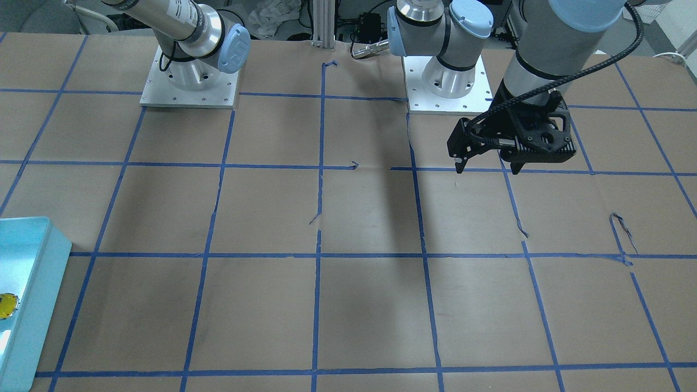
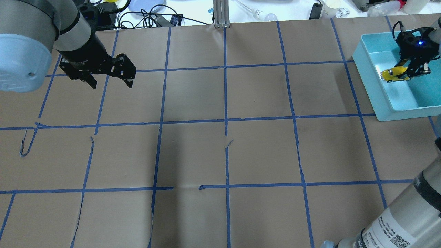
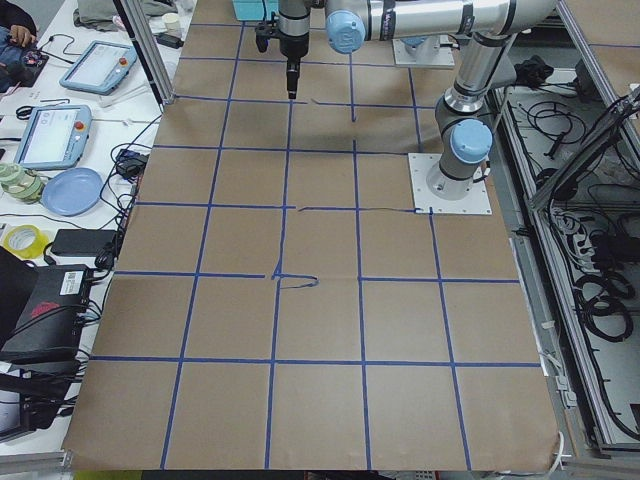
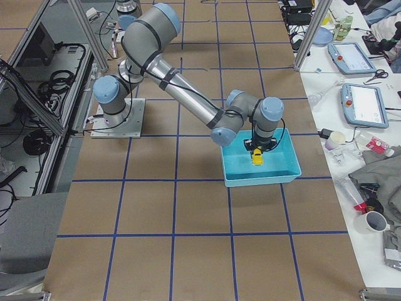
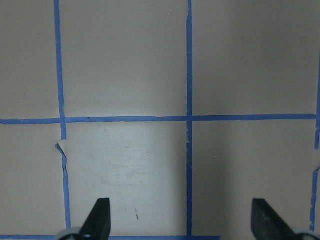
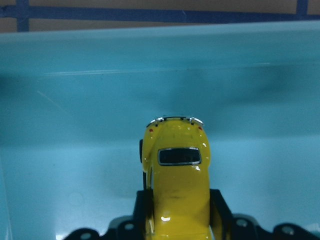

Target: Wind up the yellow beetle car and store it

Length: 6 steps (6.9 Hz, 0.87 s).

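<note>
Well off to the left, the black two-finger left pincer (image 2: 112, 84) hangs above the brown-paper desk (image 2: 258, 155), jaws spread wide with nothing between them; I see little risk there. Over at the right, the right pincer (image 2: 408, 70) is clenched on the tiny glossy yellow beetle car (image 2: 392, 74), held inside the shallow turquoise plastic tray (image 2: 370, 86). Whether the wheels touch the tray floor I cannot tell. Let go from a height, the car may bounce or flip. If its spring is wound, it could dart into a wall or over the low rim.
</note>
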### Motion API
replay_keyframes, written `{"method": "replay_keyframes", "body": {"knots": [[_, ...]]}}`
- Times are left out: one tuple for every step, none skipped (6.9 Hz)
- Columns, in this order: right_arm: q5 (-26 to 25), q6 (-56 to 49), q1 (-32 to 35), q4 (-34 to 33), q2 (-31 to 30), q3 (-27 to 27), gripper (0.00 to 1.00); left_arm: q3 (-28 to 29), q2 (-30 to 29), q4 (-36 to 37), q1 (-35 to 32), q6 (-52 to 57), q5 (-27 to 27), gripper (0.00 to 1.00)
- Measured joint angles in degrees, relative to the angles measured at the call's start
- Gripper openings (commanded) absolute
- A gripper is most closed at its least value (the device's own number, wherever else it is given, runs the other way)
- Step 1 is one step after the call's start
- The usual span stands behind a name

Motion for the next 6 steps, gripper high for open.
{"method": "replay_keyframes", "body": {"knots": [[0.76,-3.01,-0.02,-1.44,0.53,0.70,0.39,0.00,-0.06,0.00,0.01,0.04,-0.03,1.00],[1.09,-4.67,-0.03,-2.11,0.86,1.15,0.86,0.00,-0.13,0.00,0.01,0.09,-0.05,1.00],[1.34,-5.27,-0.03,-2.34,0.91,1.90,0.95,0.00,-0.12,0.02,0.01,0.10,-0.06,1.00],[1.44,-5.13,-0.06,-2.43,0.72,2.67,0.95,0.02,-0.10,0.08,0.01,0.09,-0.08,1.00],[1.46,-3.83,-0.09,-2.41,-0.06,3.01,0.94,0.09,-0.09,0.14,0.04,0.16,-0.12,1.00],[1.38,-0.40,0.03,-1.72,-2.09,3.21,0.95,0.14,-0.06,0.16,0.10,0.78,-0.14,1.00]]}}
